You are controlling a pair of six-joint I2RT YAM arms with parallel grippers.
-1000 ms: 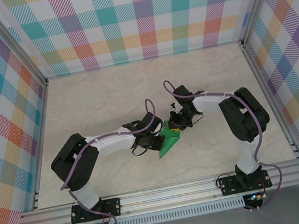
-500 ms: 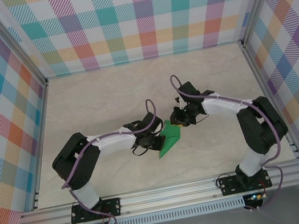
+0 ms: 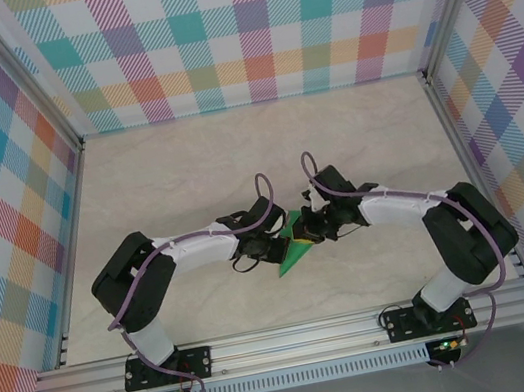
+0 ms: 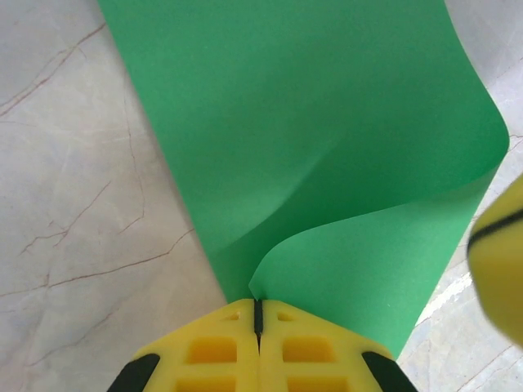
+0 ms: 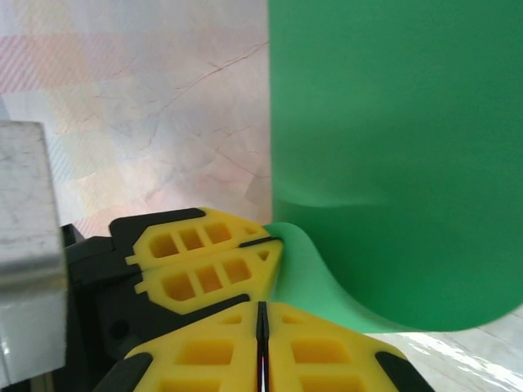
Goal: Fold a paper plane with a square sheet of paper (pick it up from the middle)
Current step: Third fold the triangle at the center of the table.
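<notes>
The left end effector is clamped on an edge of the square sheet of paper, which curls above the desk. The right end effector, fingers pressed together, sits just beside that curl.

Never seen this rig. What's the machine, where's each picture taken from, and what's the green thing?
Two robot arms are bolted at the near edge of a marble-look table. The wide picture looks down from above and behind them. The two close-ups come from a camera on each wrist, looking past that arm's own yellow fingers. The green thing is a sheet of paper, curling up, meant to become a paper plane. The left pincer is shut on its edge. The right pincer is shut too, close beside the left one. Whether it grips the paper, I can't tell.
</notes>
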